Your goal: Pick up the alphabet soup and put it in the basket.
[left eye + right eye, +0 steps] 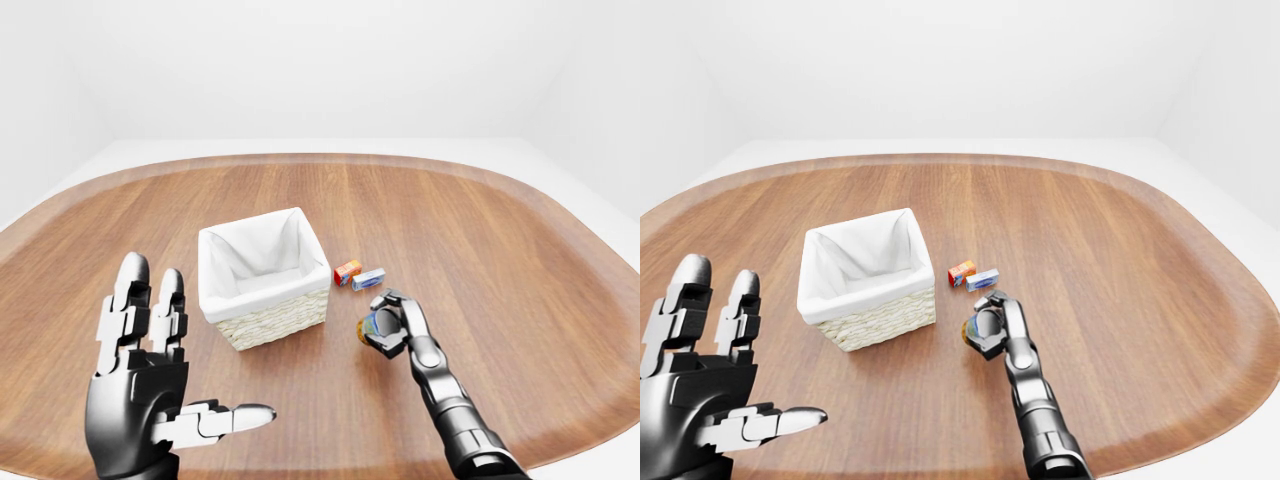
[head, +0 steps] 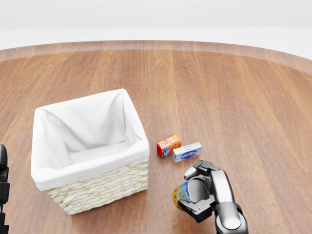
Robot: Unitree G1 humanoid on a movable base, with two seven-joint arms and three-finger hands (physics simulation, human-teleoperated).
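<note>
The alphabet soup can (image 2: 181,195) is a small can with an orange, blue and yellow label, held in my right hand (image 2: 197,195) to the right of the basket, at or just above the table. My right fingers (image 2: 199,169) close round it. The basket (image 2: 90,148) is woven wicker with a white cloth lining and stands left of centre in the head view. My left hand (image 1: 165,385) is open with fingers spread, at the bottom left of the left-eye view, apart from the basket.
A small orange-red box (image 2: 168,145) and a small blue-white box (image 2: 186,151) lie side by side on the wooden table (image 2: 234,97), just above my right hand and right of the basket. The table's rounded edge (image 1: 590,215) borders white floor.
</note>
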